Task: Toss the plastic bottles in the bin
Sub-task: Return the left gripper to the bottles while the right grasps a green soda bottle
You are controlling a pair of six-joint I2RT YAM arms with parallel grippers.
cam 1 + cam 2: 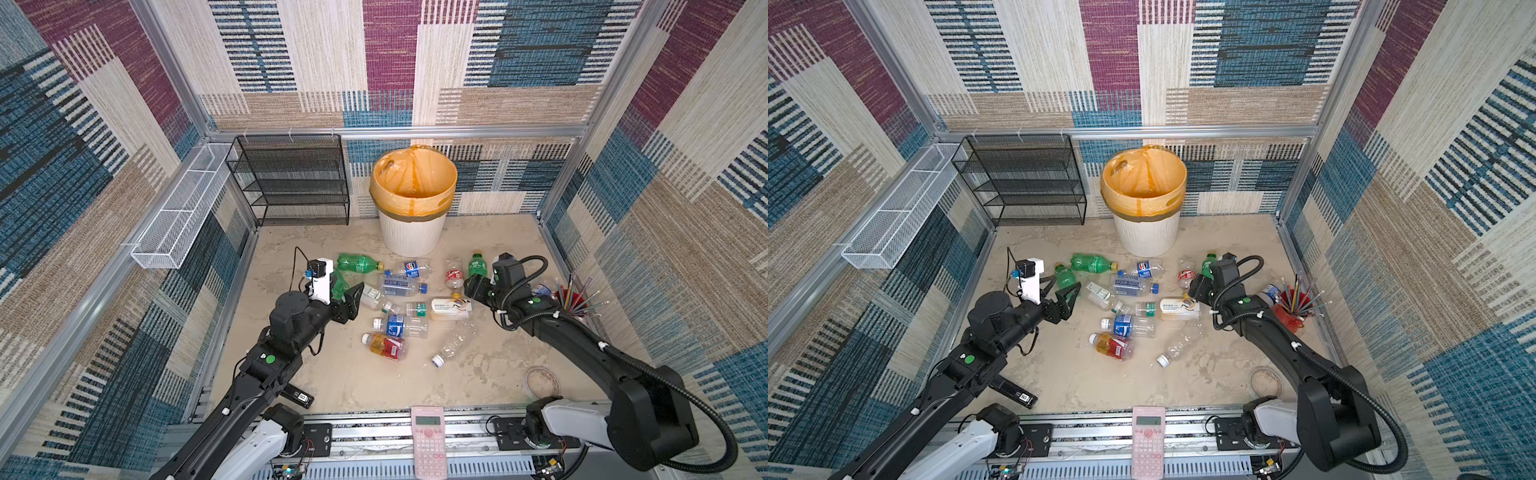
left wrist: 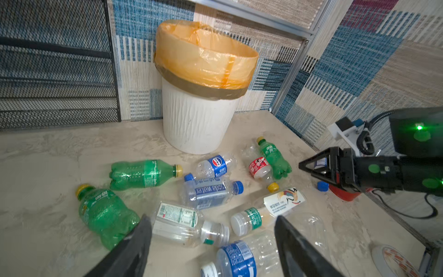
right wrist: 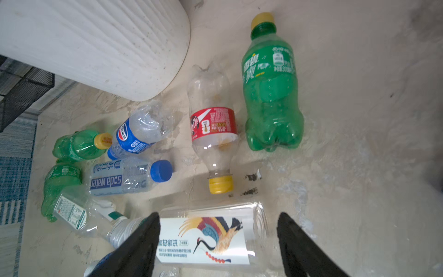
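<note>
The bin [image 1: 413,232] stands upper centre in both top views, against the back wall. The plastic bottles [image 1: 399,286] lie scattered on the desk [image 1: 353,382] just below it, mid-frame. The left gripper [image 2: 212,217] hangs at the cluster's left side, jaws spread, grasping nothing (a green bottle [image 2: 105,215] lies just beside one finger). The right gripper [image 3: 218,215] hovers at the cluster's right, jaws apart and empty, over a crane-labelled bottle [image 3: 203,239].

The floor [image 1: 365,386] before the bin [image 1: 411,237] is crowded with lying plastic bottles [image 1: 399,286]. Bare floor is left nearer the front. The back left is taken by a mesh rack [image 1: 291,178], the right edge by a pencil cup [image 1: 575,300].
</note>
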